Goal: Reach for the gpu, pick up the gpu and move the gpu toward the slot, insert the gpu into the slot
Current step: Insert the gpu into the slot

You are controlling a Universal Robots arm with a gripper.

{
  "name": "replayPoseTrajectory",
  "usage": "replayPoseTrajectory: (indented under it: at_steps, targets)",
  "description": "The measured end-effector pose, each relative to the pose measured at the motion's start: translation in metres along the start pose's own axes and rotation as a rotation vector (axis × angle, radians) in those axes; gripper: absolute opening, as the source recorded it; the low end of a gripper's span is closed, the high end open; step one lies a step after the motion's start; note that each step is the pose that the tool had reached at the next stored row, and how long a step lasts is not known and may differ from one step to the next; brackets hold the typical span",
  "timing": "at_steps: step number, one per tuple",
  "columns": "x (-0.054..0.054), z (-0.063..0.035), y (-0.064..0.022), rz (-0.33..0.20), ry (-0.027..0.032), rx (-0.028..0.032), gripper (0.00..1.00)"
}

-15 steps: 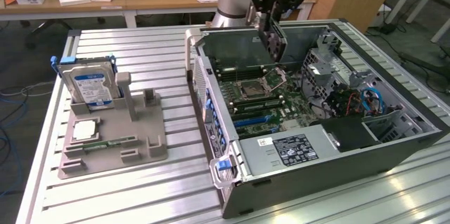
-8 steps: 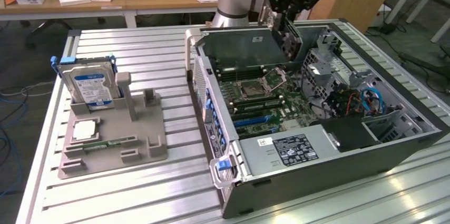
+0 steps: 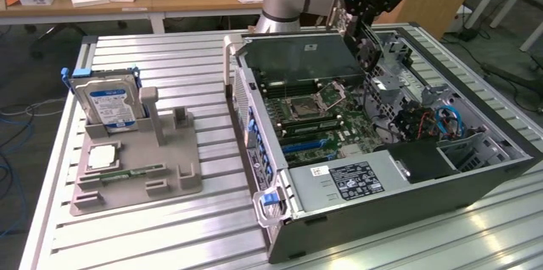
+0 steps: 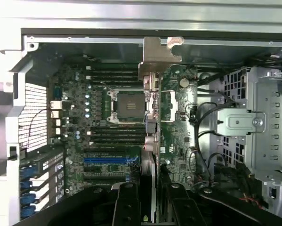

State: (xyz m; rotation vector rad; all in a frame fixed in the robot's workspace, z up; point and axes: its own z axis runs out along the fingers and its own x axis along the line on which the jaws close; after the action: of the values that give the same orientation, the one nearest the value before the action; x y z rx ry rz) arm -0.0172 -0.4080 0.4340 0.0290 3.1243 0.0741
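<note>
My gripper (image 3: 359, 32) is shut on the gpu (image 3: 301, 54), a dark greenish flat card that hangs above the open computer case. In the wrist view the gpu (image 4: 151, 122) appears edge-on, and its silver end bracket (image 4: 158, 52) is at the far end from my fingers (image 4: 126, 197). The card is up in the air over the green motherboard (image 3: 335, 124), above the CPU socket (image 3: 303, 107) and the memory slots. The long blue expansion slot (image 3: 306, 145) lies lower on the board, towards the case's front, and is also seen as the blue slot (image 4: 110, 160) in the wrist view. The card touches nothing on the board.
A grey fixture (image 3: 136, 168) on the slatted table at the exterior view's left holds a silver hard drive (image 3: 109, 105) with a blue label, a chip and a small green memory stick (image 3: 131, 173). The case walls (image 3: 254, 124), power supply (image 3: 348, 181) and drive cage with cables (image 3: 424, 117) surround the motherboard.
</note>
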Motion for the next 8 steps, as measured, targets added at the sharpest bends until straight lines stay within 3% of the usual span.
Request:
replayPoseTrajectory:
  at_steps: [6, 8]
  targets:
    - [-0.0021, 0.0002, -0.0002, -0.001, -0.0001, -0.0005, 0.26]
    - [-0.0021, 0.0001, -0.0002, -0.030, 0.0015, -0.0007, 0.26]
